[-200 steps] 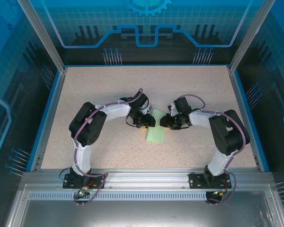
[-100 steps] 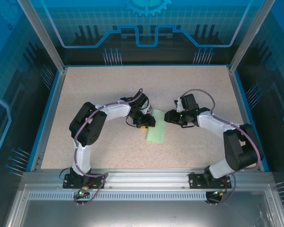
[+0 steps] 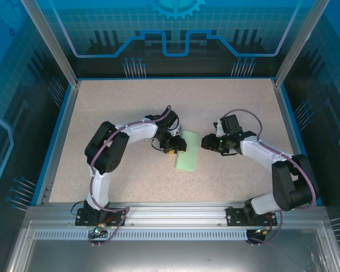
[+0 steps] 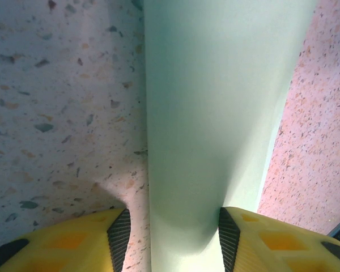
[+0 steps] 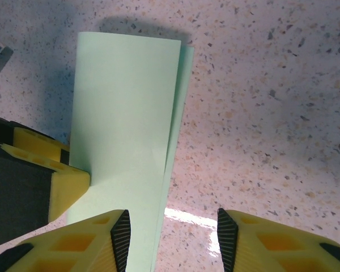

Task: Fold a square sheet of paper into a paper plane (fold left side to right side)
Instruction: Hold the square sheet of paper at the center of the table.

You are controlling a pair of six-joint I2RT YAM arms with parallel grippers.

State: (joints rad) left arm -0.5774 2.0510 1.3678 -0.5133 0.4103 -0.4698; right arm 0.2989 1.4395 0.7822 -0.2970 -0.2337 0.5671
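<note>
Item: square sheet of paper (image 3: pixel 187 157), folded narrow (layers slightly offset); left gripper (image 4: pixel 170 241) half-open astride it, perhaps pinning; right gripper (image 5: pixel 173 235) open, empty. Align edges before creasing.

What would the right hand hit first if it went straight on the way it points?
The square sheet of paper: its layered edge lies just ahead of the right hand, in line with its open jaws. Height is unclear, so it might skim over.

One square sheet of paper (image 3: pixel 187 154), two sets of jaws.
</note>
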